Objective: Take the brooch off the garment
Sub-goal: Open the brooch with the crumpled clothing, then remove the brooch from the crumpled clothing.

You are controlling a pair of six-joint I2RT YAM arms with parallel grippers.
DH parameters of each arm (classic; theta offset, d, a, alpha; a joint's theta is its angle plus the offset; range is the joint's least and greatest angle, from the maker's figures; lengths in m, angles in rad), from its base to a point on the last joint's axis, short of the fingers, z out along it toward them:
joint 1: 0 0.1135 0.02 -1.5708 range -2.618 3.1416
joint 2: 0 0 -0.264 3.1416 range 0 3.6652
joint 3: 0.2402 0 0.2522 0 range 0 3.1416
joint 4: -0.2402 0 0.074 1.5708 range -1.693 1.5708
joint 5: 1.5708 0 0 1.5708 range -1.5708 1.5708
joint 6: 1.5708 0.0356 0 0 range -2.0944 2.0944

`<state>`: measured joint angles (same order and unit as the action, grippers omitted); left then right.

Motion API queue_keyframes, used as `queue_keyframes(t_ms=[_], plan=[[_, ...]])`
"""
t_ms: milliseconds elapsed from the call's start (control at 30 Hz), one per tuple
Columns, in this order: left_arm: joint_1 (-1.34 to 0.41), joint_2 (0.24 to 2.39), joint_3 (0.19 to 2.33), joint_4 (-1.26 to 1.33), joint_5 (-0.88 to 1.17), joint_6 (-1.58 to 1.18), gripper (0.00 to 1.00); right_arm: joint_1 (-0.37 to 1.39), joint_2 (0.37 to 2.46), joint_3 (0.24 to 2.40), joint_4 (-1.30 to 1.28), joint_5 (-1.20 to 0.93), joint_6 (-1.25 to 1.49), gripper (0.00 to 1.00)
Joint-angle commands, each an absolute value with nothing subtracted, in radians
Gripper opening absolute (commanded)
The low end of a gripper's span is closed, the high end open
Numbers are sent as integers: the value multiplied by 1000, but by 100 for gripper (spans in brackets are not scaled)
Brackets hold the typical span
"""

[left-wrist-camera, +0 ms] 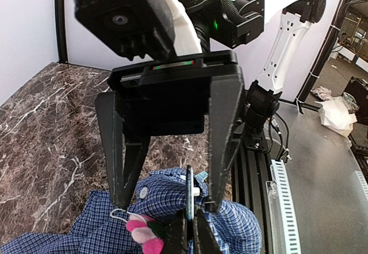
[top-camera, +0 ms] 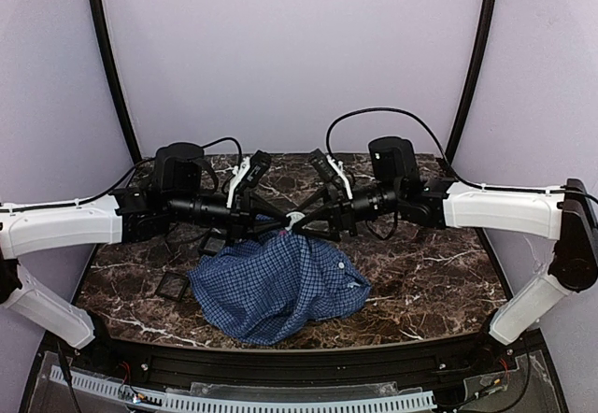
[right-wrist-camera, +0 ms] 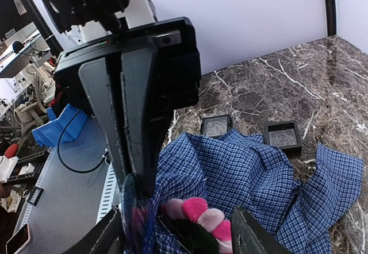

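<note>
Jaws first: right gripper (right-wrist-camera: 179, 238) stands wide, nothing held, and its fingers (right-wrist-camera: 250, 239) straddle the brooch (right-wrist-camera: 198, 212) without touching it. Left gripper (right-wrist-camera: 137, 203) is closed tight just beside the brooch. It looks pinched on a fold of the checked shirt (right-wrist-camera: 247, 173), which hangs bunched from that pinch.

Brooch is on the raised fold between the two grippers, with pink petals up and a dark part beneath them. I can't see the pin or clasp.

My read is that the step in hand is the right gripper closing on the brooch. To do it well:
- centre the petals between the pads before closing, since the left fingertips are very close and may clash
- grip the brooch body only, with no cloth in the jaws
- left should hold firm as the anchor, so the fabric goes taut
- pull along the pin line and away from the left pinch; a sideways yank risks snagging the weave

Further back, two black square trays (right-wrist-camera: 216, 126) sit on the marble table (right-wrist-camera: 276, 87) just past the shirt edge. Either would likely serve as a drop spot.
</note>
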<state>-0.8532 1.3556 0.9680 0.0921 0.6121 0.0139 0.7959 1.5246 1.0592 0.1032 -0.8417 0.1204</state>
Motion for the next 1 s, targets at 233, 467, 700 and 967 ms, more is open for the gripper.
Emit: queue_keyframes(t_ms=[233,467,700,967], plan=[[-836,1323,970,157,671,-34,1,812,1275,885,225,-790,87,73],[-836,1329,967,168,696,-39,1,831,1268,873,238,-675,90,55],[-836,1336,972,167,709,-40,1,873,1324,926,216,-628,80,41],[-836,1338,970,166,711,-39,1,888,1353,951,219,-623,82,16]])
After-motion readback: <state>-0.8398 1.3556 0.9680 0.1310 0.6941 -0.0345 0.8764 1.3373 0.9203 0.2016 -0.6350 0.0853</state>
